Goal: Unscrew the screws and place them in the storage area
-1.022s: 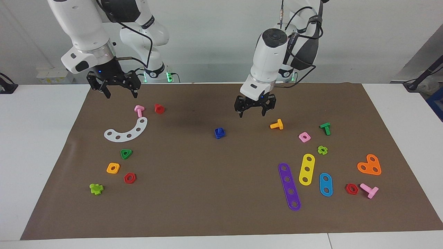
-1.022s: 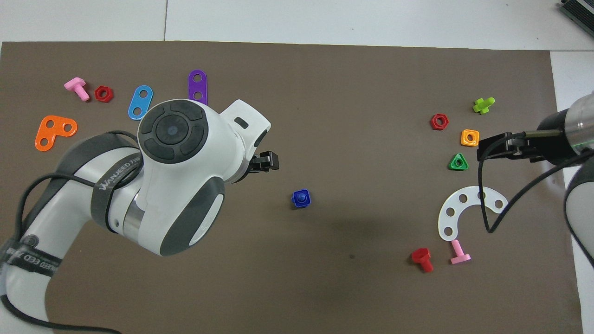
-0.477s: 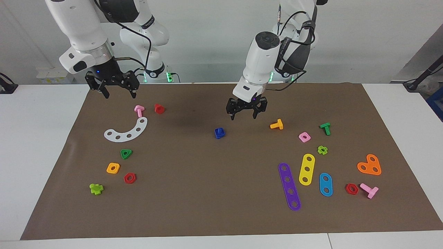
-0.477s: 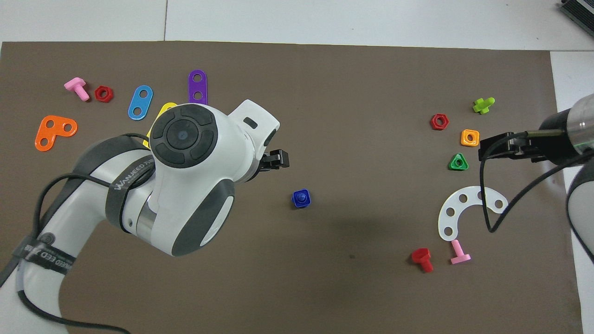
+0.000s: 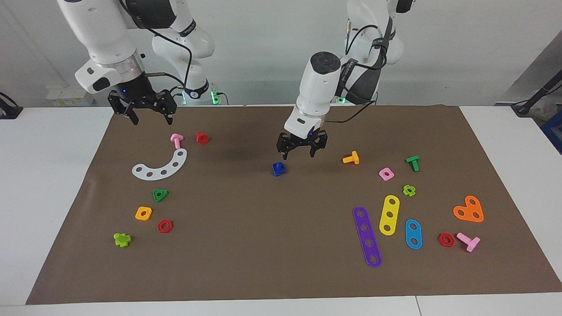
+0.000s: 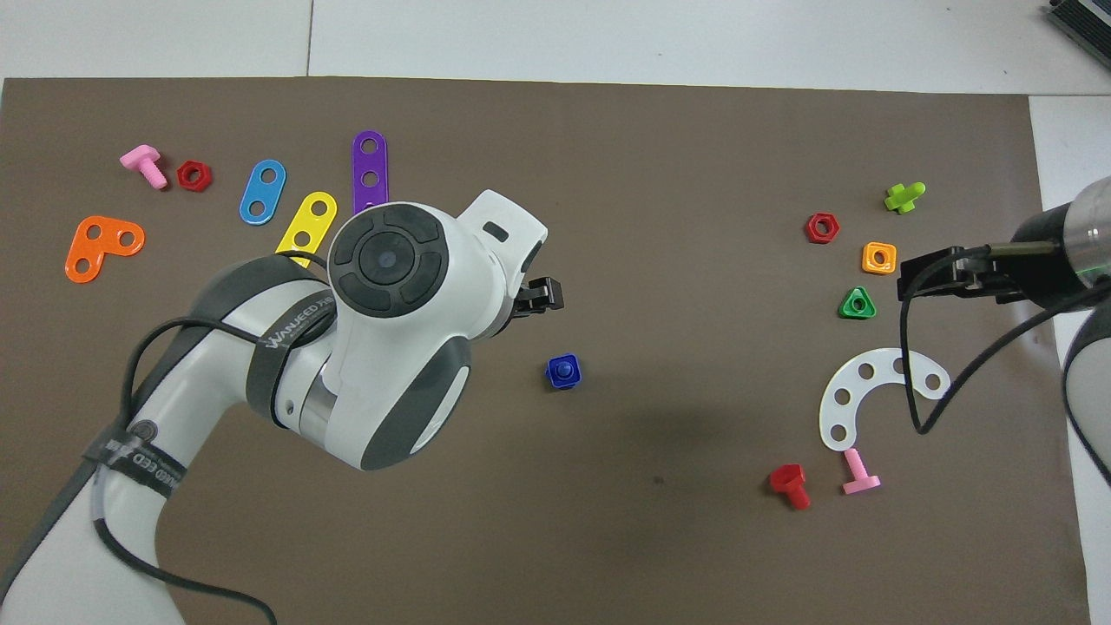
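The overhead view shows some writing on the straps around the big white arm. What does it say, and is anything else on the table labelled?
"WANJEED...": on the upper dark strap around the left arm; only the start of the word shows.
"...EED...": on the lower dark strap of the same arm; the rest is too blurred to read.
Toy bolts, nuts and strips on the brown mat: no readable text.

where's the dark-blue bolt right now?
The dark-blue bolt sits on the brown mat near the table's middle, seated in a blue nut, apart from the other pieces. The left gripper hangs open close above it.
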Robot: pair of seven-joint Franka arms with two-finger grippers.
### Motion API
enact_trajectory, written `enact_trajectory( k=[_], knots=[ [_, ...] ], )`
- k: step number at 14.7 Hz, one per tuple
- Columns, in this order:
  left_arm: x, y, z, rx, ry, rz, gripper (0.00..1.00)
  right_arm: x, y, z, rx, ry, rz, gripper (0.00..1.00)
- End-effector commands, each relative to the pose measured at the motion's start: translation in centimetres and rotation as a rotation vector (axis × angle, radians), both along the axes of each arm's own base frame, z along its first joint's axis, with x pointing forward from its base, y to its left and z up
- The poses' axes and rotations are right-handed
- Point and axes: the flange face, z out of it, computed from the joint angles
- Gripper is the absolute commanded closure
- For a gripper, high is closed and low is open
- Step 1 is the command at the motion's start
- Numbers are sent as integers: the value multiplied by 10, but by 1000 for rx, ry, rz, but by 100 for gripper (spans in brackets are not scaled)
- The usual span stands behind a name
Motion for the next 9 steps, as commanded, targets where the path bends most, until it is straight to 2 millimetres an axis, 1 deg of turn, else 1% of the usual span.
enact_trajectory(
  k=[1, 2, 3, 4, 6, 9],
  knots=[
    [3, -26, -23, -14, 3, 14, 5, -1, -4, -2, 5, 17, 23, 0],
    [2, -33, -43, 4, 24, 19, 5, -1, -4, -1, 5, 14, 24, 0],
    [-1, -43, -54, 13, 32, 18, 6, -1, -4, -2, 5, 15, 24, 0],
    [-1, -46, -55, 7, 19, 16, 7, -1, -4, -2, 5, 15, 24, 0],
    [-3, -46, -62, 11, 22, 13, 8, -2, -3, -2, 5, 15, 24, 0],
    [-7, -47, -91, 26, 36, 10, 10, -3, -3, -3, 5, 17, 24, 0]
  ],
)
